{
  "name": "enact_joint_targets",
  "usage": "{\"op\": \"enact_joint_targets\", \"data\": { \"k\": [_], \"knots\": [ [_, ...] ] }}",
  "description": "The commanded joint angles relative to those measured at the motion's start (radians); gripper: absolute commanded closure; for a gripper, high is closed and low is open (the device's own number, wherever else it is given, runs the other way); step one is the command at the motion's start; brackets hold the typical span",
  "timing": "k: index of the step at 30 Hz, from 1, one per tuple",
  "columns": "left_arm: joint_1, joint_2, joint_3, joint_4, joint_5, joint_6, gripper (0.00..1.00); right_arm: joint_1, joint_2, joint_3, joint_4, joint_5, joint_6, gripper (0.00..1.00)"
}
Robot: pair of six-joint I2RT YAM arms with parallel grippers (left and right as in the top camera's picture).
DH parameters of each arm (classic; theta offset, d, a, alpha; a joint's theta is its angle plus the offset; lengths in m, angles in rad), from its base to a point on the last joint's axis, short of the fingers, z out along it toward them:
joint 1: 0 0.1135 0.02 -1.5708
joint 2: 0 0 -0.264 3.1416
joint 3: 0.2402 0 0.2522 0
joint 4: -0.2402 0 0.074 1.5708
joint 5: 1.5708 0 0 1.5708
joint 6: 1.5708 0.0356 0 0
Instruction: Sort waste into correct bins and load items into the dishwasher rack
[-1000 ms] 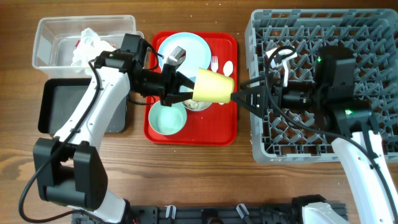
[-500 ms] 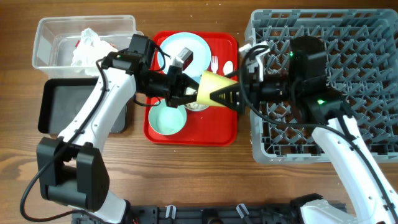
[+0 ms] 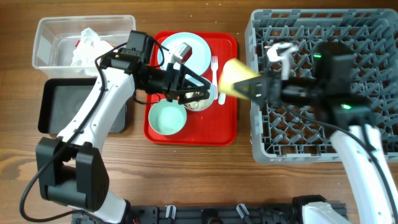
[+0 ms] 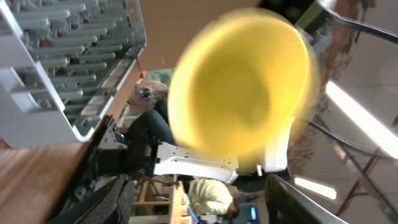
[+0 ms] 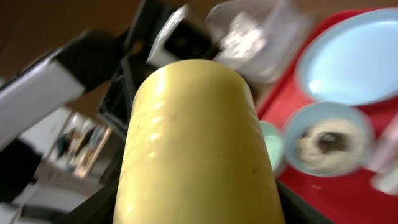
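Note:
The yellow cup [image 3: 236,78] hangs in the air between the red tray and the grey dishwasher rack [image 3: 261,37], with my right gripper [image 3: 252,87] shut on it. It fills the right wrist view as the cup [image 5: 199,143], with a dark finger on each side. My left gripper [image 3: 202,84] stands open over the tray, a little apart from the cup. In the left wrist view the cup's mouth [image 4: 242,81] floats clear of the spread fingers [image 4: 112,199]. On the tray lie the pale blue plate [image 3: 193,53], an empty bowl [image 3: 166,119], a bowl of food scraps [image 3: 198,101] and the fork [image 3: 215,62].
The clear tub [image 3: 46,37] at the back left holds the crumpled napkin [image 3: 87,46]. The black tray [image 3: 62,99] lies in front of it, partly under my left arm. The red tray [image 3: 186,137] sits between the bins and the rack.
My left gripper has opened and let go of the yellow cup. My right gripper has closed on the cup and carried it right, towards the rack.

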Motion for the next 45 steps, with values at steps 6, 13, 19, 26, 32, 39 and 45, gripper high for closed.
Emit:
{"op": "enact_joint_targets", "data": {
  "k": [6,13,19,26,32,39,45],
  "knots": [
    [-0.001,-0.018,-0.002,0.035,-0.787,-0.163,0.1,-0.104,-0.129,0.168,-0.774,0.771,0.067,0.43],
    [-0.002,-0.018,-0.002,0.01,-1.069,-0.209,0.09,-0.08,0.104,0.134,-0.926,0.964,0.112,0.42],
    [-0.002,-0.018,-0.002,0.01,-1.08,-0.208,0.09,0.031,0.236,0.042,-0.829,0.95,0.139,0.39],
    [-0.002,-0.018,-0.002,0.011,-1.081,-0.204,0.06,0.031,0.267,0.017,-0.763,0.917,0.135,0.14],
    [-0.125,-0.019,-0.001,0.047,-1.204,-0.205,0.13,0.031,0.243,0.265,-0.812,0.832,0.079,0.13],
    [-0.413,0.049,-0.002,0.216,-1.549,-0.007,0.0,0.029,0.22,0.286,-0.794,0.882,0.059,0.14],
    [-0.438,0.198,-0.002,0.364,-1.542,0.04,0.2,0.03,0.22,0.286,-0.792,0.882,0.059,0.14]
  ]
}}
